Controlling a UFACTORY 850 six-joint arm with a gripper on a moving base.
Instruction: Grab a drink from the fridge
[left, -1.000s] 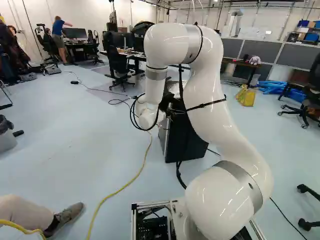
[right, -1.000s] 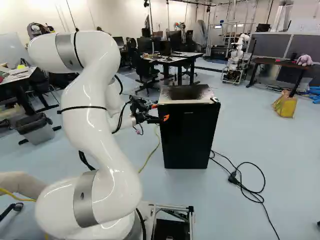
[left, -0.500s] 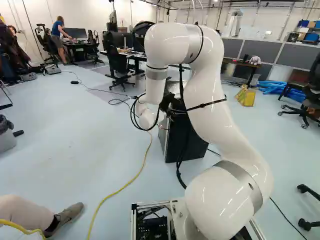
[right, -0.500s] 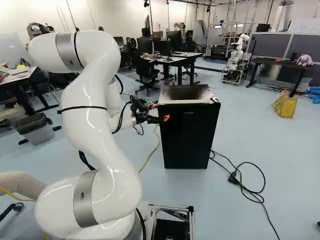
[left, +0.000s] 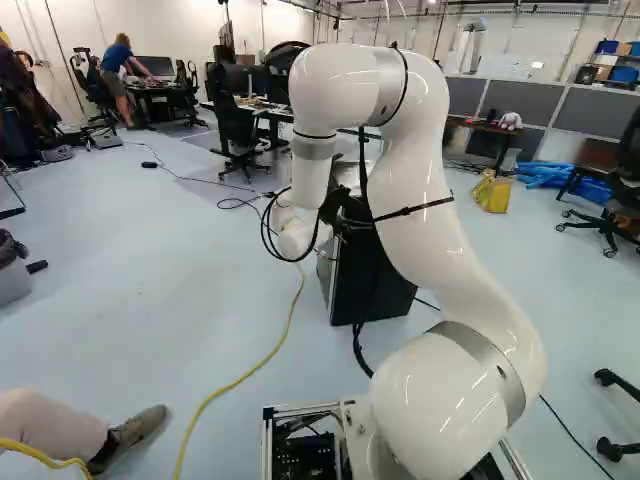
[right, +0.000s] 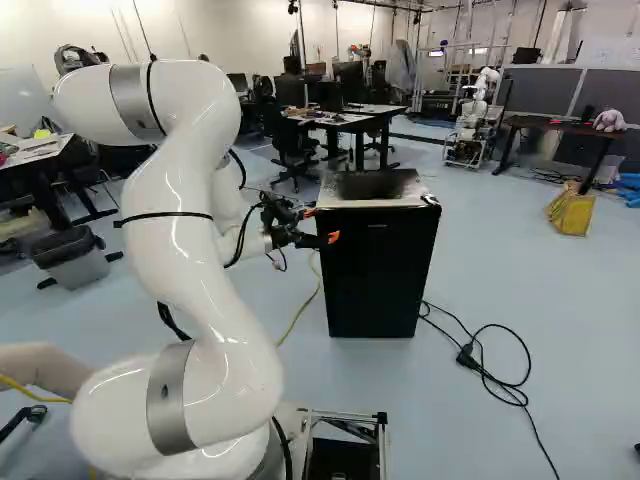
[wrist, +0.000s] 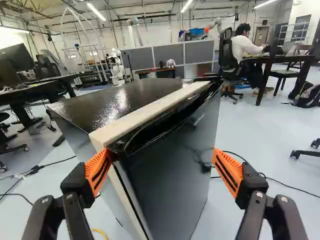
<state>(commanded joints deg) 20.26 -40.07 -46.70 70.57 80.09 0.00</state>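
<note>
Fridge (right: 375, 270), one, black, upright, door (wrist: 170, 180) seemingly shut; serves as landmark. Drink, one, sought: out of sight, presumably inside the fridge. Gripper (wrist: 161, 154), one, black, two-fingered: spread wide, nothing grasped, at the fridge's upper front corner; one orange pad (wrist: 98, 170) lies beside the seam between door and pale front edge (wrist: 145, 112), contact uncertain, the other stands out before the door face. Arm (right: 190, 250), white, reaching to the fridge from its near side. Power cable (right: 466, 355), black, loose on the floor beside the fridge. Step in hand, as judged: opening the door. Recommended handling: set the near fingertip into the seam behind the door's edge, then draw outward slowly along the door's swing. Hazards: pad slipping off the glossy edge; sideways pressure shifting the whole fridge instead of freeing the door.
</note>
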